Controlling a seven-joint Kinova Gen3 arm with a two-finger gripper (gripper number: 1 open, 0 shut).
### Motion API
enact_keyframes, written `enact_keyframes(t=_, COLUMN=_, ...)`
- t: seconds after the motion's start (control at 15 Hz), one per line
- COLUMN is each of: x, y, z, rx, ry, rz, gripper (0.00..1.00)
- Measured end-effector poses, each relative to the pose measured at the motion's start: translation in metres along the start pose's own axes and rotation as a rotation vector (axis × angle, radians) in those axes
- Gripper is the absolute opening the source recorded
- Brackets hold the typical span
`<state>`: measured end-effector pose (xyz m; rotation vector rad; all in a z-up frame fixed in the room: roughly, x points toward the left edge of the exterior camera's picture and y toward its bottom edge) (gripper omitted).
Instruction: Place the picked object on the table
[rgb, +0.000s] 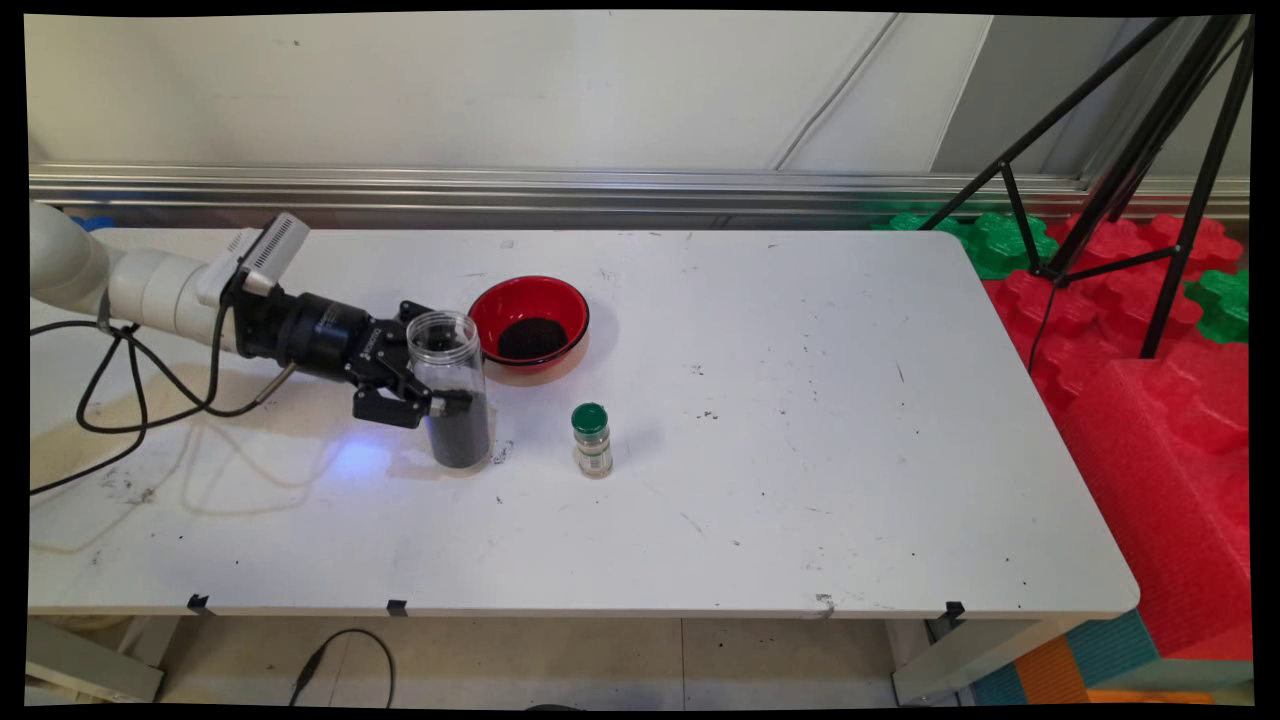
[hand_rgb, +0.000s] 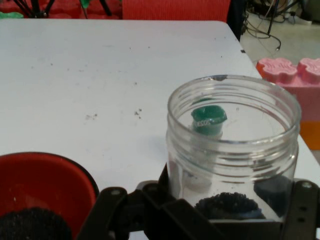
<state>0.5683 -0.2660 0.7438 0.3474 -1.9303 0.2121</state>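
A clear open-topped plastic jar (rgb: 450, 385) stands upright on the white table (rgb: 800, 450), its lower part filled with black grains. My gripper (rgb: 432, 392) reaches in from the left and is shut on the jar at mid-height. In the hand view the jar (hand_rgb: 232, 150) fills the lower right, with the black linkage of the gripper (hand_rgb: 220, 217) around its base. Just behind the jar sits a red bowl (rgb: 530, 318) holding a dark heap of the same grains; the bowl (hand_rgb: 42, 185) shows at the lower left of the hand view. A small green-capped bottle (rgb: 592, 440) stands to the jar's right.
Black cables (rgb: 130, 390) hang from the arm over the table's left part. Off the right edge lie red foam blocks (rgb: 1150, 400) and green ones (rgb: 1000, 240), with a black tripod (rgb: 1150, 180) standing on them. A pink block (hand_rgb: 295, 85) is beyond the table edge in the hand view.
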Motion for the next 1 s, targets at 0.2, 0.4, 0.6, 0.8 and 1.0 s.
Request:
enact_keyframes(t=0.2, x=-0.006, y=0.001, z=0.003, rx=-0.001, ry=-0.007, rz=0.005, gripper=0.00)
enact_keyframes(t=0.4, x=-0.011, y=0.003, z=0.005, rx=-0.002, ry=-0.013, rz=0.011, gripper=0.00)
enact_keyframes(t=0.6, x=-0.016, y=0.005, z=0.007, rx=-0.002, ry=-0.018, rz=0.017, gripper=0.00)
enact_keyframes(t=0.8, x=-0.020, y=0.007, z=0.008, rx=-0.002, ry=-0.022, rz=0.023, gripper=0.00)
enact_keyframes(t=1.0, x=-0.023, y=0.009, z=0.009, rx=-0.002, ry=-0.023, rz=0.029, gripper=1.00)
